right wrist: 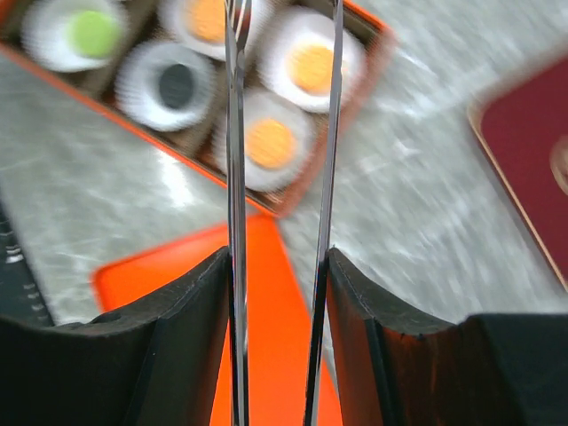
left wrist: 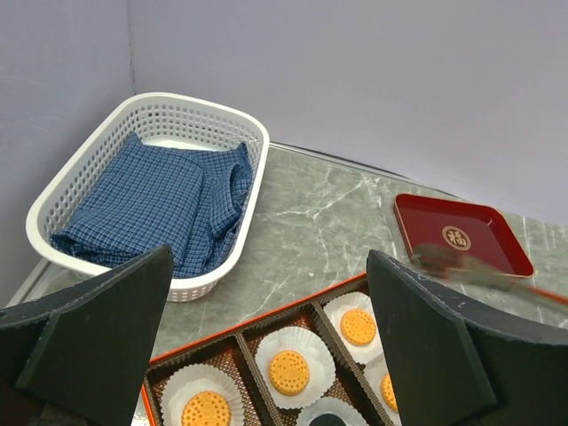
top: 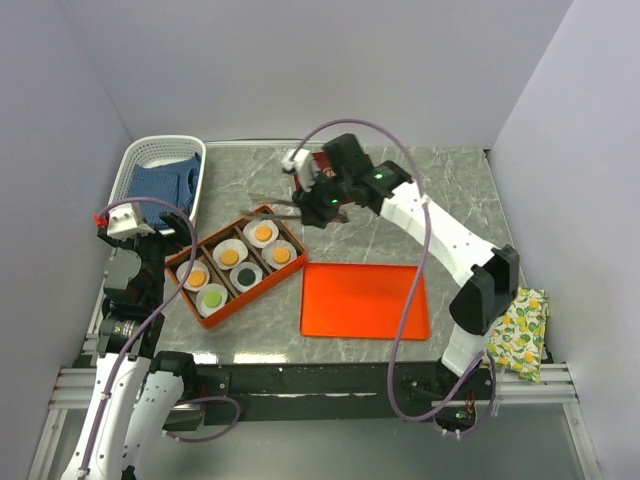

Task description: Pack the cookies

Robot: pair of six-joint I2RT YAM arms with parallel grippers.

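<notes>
In the box (top: 268, 293): six cookies (top: 229, 257), one to a compartment, each lying flat in a white cup (top: 218, 251).
Box's left row: three orange cookies.
Box's right row: green cookie (top: 212, 297) at the near end, black cookie (top: 247, 278) in the middle, an orange one at the far end.
Box: orange outside with brown dividers, two rows of three, lying askew on the grey table (top: 450, 180).
Right gripper (right wrist: 280, 262): above the table just beyond the box's far end, its fingers (right wrist: 177, 328) pressed against the two blades of metal tongs (right wrist: 235, 160) and pinching them.
Tongs: the blades stand apart from each other and point toward the box; the right wrist view cuts off the tips above the cups.
Left gripper (left wrist: 268, 262): off the box's left side, fingers (left wrist: 98, 328) spread wide, facing the box's far end.
Lid (top: 365, 300): flat and orange, just right of the box, its corner touching the box's corner.
Red tray (left wrist: 461, 232): beyond the box's far end and to the right, with a gold mark in its middle.
Basket (left wrist: 259, 133): white, beyond the box's far left, holding a folded blue checked cloth (left wrist: 151, 204).
Lemon cloth (top: 520, 335): well right of the box, past the lid, at the table's edge.
</notes>
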